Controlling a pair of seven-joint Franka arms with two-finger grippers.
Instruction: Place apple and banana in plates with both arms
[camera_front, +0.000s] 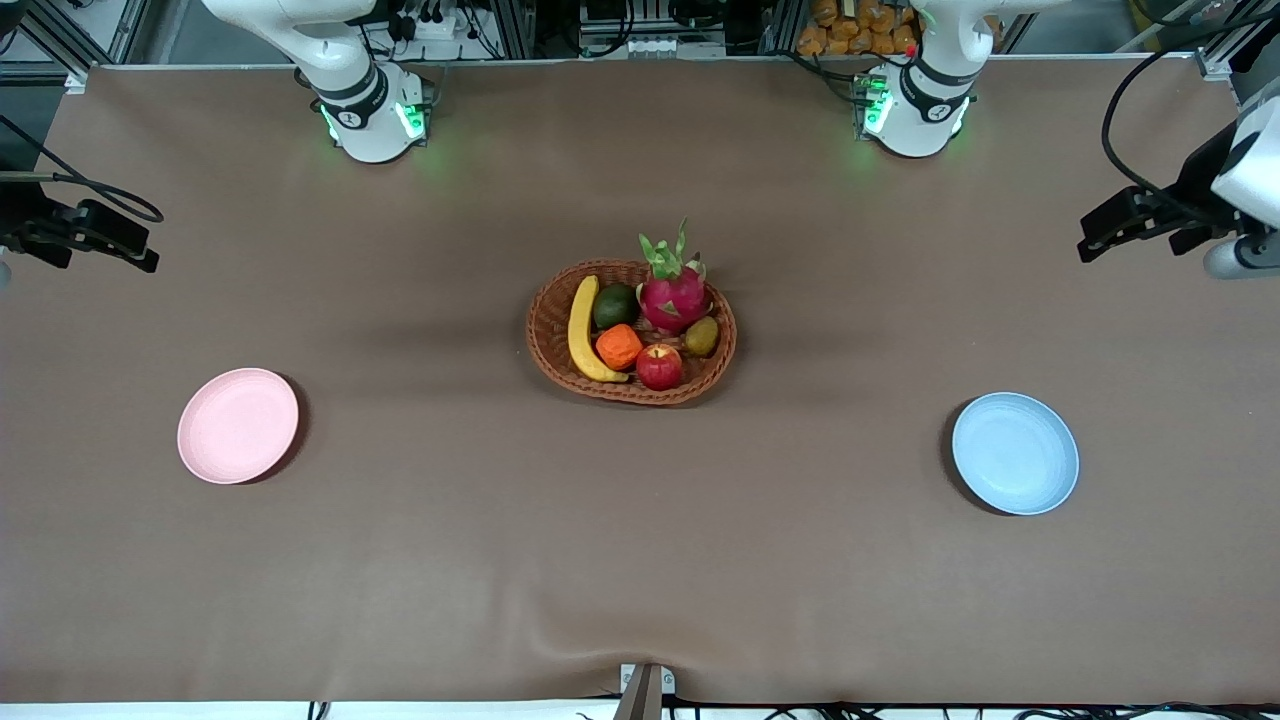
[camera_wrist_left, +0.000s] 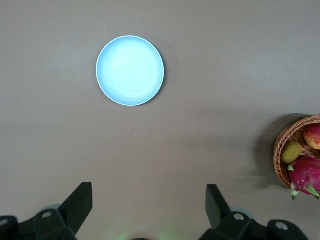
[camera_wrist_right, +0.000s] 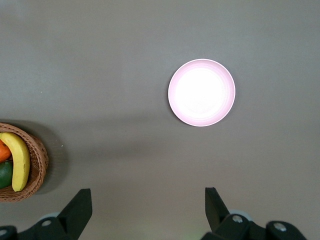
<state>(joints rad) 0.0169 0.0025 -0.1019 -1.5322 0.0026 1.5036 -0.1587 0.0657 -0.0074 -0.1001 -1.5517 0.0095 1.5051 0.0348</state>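
**Operator:** Report tool state and object positions.

**Technician:** Left gripper (camera_wrist_left: 145, 210): fingers spread wide, nothing between them, raised over bare table at the left arm's end. Right gripper (camera_wrist_right: 145, 210): same condition, wide and empty, raised over bare table at the right arm's end. The left arm moves slowly; the right arm waits. The apple (camera_front: 659, 367) lies in the wicker basket (camera_front: 545, 335) at mid-table, at the rim nearest the front camera. The banana (camera_front: 581, 330) lies in the same basket along the wall toward the right arm's end. The pink plate (camera_front: 238, 425) sits toward the right arm's end, the blue plate (camera_front: 1015, 453) toward the left arm's end; both are bare and well apart from the basket.

**Operator:** Failure modes from here?

**Technician:** Three, as a judgement.
1. Both targets share one basket. Simultaneous reaches could bring the two grippers into contact over it.
2. The apple touches the orange fruit (camera_front: 619, 347) and sits just beside the dragon fruit (camera_front: 674, 292). A finger descending between them may push a neighbour or close on the wrong item.
3. The banana rests against the basket wall. A finger may catch the weave and drag or tip the basket. Whether clearance exists on the wall side probably cannot be settled from the high camera.

**Operator:** Progress?

**Technician:** No fruit picked yet.
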